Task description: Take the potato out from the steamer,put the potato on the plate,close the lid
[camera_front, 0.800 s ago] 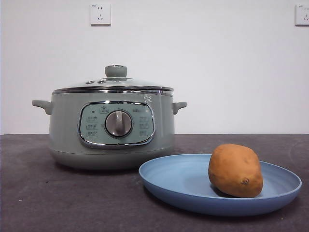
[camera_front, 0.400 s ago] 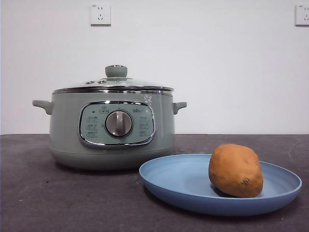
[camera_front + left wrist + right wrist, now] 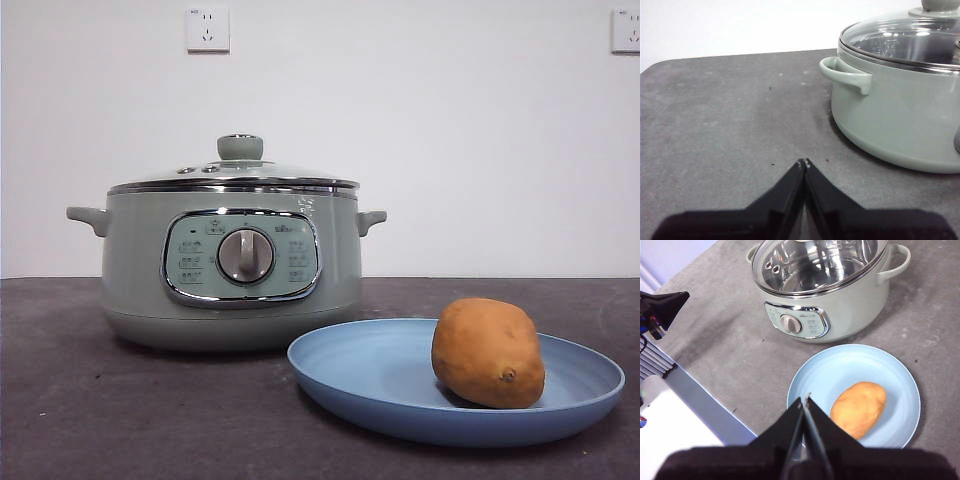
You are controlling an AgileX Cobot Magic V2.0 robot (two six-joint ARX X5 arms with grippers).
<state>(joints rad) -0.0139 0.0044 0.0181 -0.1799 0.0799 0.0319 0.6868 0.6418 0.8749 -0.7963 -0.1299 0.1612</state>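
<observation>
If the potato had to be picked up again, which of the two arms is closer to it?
The right gripper. It hangs shut in front of the plate, well above table height. The left gripper, also shut, sits by the steamer, whose lid is on.

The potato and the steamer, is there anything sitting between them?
Only bare surface: part of the plate under the potato, then dark table up to the steamer. The right wrist view shows it best.

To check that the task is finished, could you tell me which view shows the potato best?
The front view: the potato sits near, large and unblocked on the plate. The right wrist view shows it from above; the left wrist view misses it.
</observation>
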